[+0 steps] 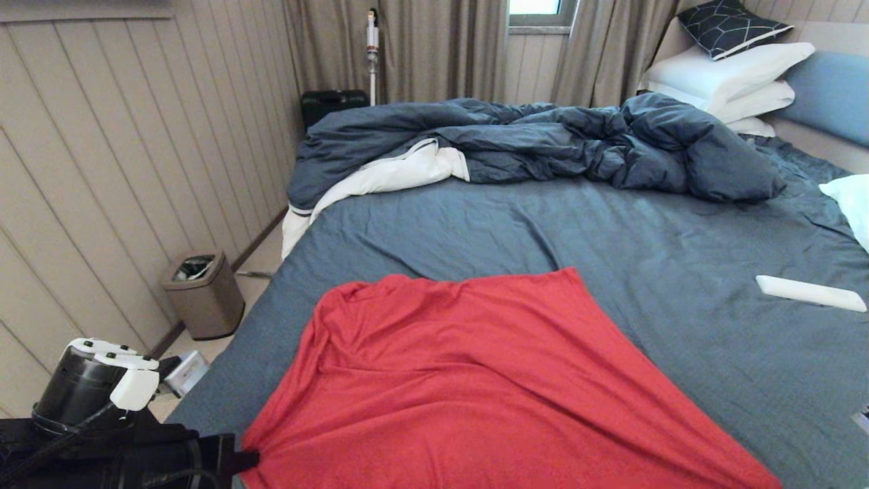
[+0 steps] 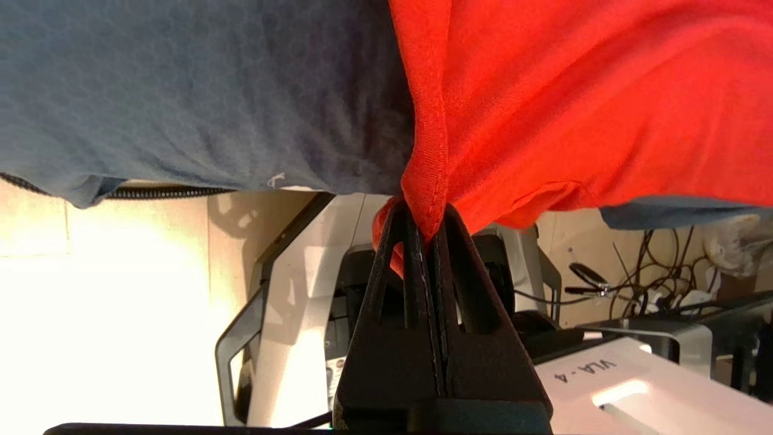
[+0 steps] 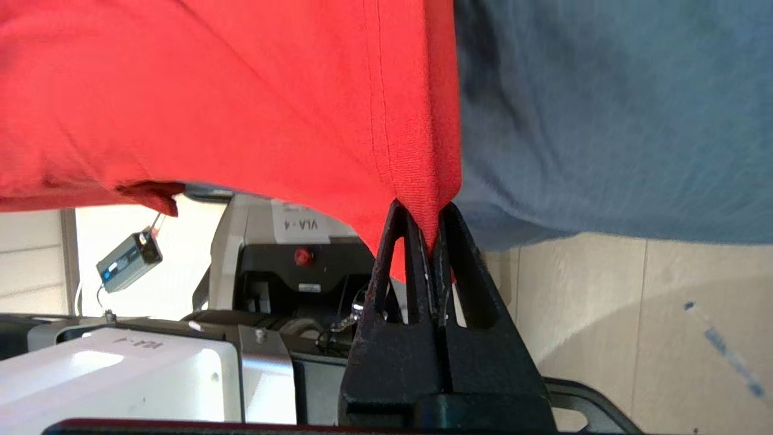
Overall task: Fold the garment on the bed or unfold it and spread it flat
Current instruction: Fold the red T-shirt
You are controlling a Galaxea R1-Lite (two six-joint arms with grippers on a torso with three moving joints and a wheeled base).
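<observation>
Red T-shirt front and centre, lying across the near half of the bed, plain side up, no print showing, its far edge resting on the blue-grey sheet and the cloth fanning toward the robot. Creases run from both near corners into the middle, so it looks pulled taut. Left gripper is clamped tight on a hemmed corner just off the bed's edge, and the right gripper is pinched shut on the opposite corner the same way; in the head view only the left arm shows, at the lower left. My read: this is the spreading pull, and it is most of the way there. To do it well, draw both corners evenly and keep them well apart so the hem stays straight, then lay the near edge down onto the sheet before letting go, since thin jersey will bunch if dropped. Further out, the rumpled dark blue duvet and stacked white pillows sit well clear, a white remote lies off to the right
</observation>
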